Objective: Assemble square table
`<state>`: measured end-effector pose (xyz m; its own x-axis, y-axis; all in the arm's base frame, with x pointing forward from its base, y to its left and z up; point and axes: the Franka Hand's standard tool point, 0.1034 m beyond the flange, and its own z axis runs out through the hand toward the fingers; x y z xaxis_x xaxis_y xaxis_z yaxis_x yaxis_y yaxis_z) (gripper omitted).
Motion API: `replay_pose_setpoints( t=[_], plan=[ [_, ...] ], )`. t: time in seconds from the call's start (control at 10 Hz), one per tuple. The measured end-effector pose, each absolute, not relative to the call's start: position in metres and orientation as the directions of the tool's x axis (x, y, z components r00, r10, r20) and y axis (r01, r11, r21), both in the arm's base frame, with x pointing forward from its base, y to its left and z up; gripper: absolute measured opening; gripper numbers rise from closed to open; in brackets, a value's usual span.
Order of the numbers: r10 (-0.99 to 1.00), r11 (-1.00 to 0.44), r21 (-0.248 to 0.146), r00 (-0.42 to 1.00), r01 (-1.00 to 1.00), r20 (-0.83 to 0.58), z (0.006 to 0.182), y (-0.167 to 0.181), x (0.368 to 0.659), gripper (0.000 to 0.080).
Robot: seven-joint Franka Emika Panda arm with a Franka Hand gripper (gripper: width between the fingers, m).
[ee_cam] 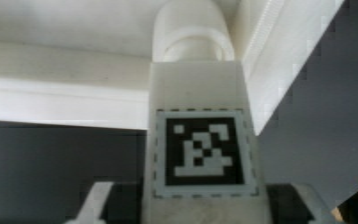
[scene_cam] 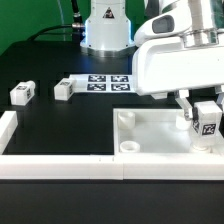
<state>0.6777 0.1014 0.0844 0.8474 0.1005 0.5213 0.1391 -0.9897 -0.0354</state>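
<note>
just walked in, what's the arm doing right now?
The Panda's hand is shut on a short white tagged leg and holds it upright over the square tabletop, near its corner on the exterior view's right. The leg sits in a socket. A second leg and a third leg lie loose to the exterior view's left of the marker board.

White leg, black-and-white tag
</note>
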Motion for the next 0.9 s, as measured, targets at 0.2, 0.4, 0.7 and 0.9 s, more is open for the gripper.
replay_pose_setpoints(
  t=[0.2, 0.4, 0.7, 0.9],
  plan=[
    [0.100, -0.990, -0.026, 0.823, 0.138, 0.559, 0.0844, 0.1020, 0.6763, 0.0291],
    [0.098, -0.991, -0.020, 0.802, 0.136, 0.590, 0.0844, 0.1022, 0.6751, 0.0291],
    [0.094, -0.992, -0.012, 0.780, 0.129, 0.619, 0.0845, 0.0993, 0.6717, 0.0291],
    [0.094, -0.991, -0.012, 0.780, 0.130, 0.619, 0.0846, 0.0995, 0.6718, 0.0291]
  ],
)
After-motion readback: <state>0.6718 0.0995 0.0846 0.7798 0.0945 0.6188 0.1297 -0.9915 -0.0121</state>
